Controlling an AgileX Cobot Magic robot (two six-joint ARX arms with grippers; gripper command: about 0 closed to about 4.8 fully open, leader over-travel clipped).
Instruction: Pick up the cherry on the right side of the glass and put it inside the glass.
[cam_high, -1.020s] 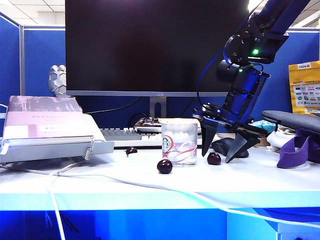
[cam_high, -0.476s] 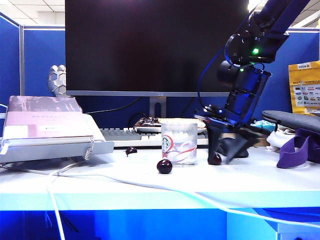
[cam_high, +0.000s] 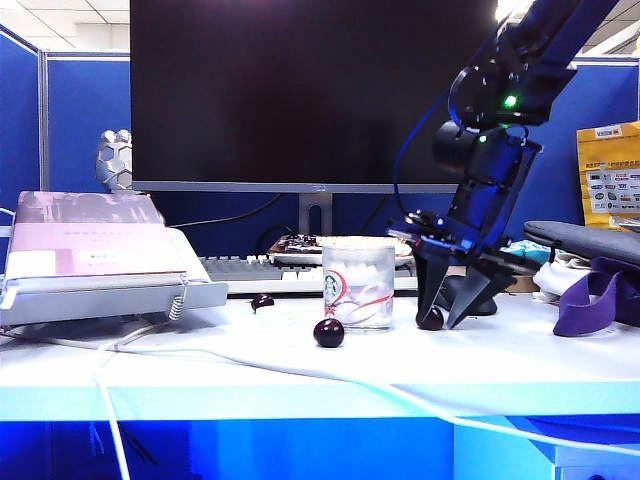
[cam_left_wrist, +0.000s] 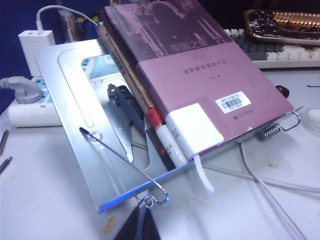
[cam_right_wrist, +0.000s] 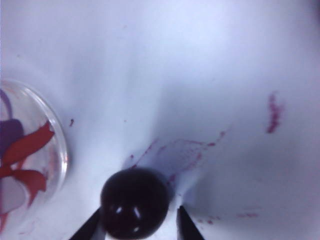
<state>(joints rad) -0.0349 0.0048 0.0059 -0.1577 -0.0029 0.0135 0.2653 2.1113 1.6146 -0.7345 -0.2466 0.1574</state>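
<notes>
The right claw (cam_high: 437, 322) stood astride the cherry (cam_right_wrist: 134, 202) on the desk (cam_high: 400, 365) beside the glass (cam_high: 358, 283); another dark cherry (cam_high: 329, 333) lay before it. The left claw's (cam_left_wrist: 137, 227) grip was empty.

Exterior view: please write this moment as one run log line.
right hand: down at cherry, fingers astride, grip unclear | cherry: on table, right of glass | left hand: not visible
</notes>
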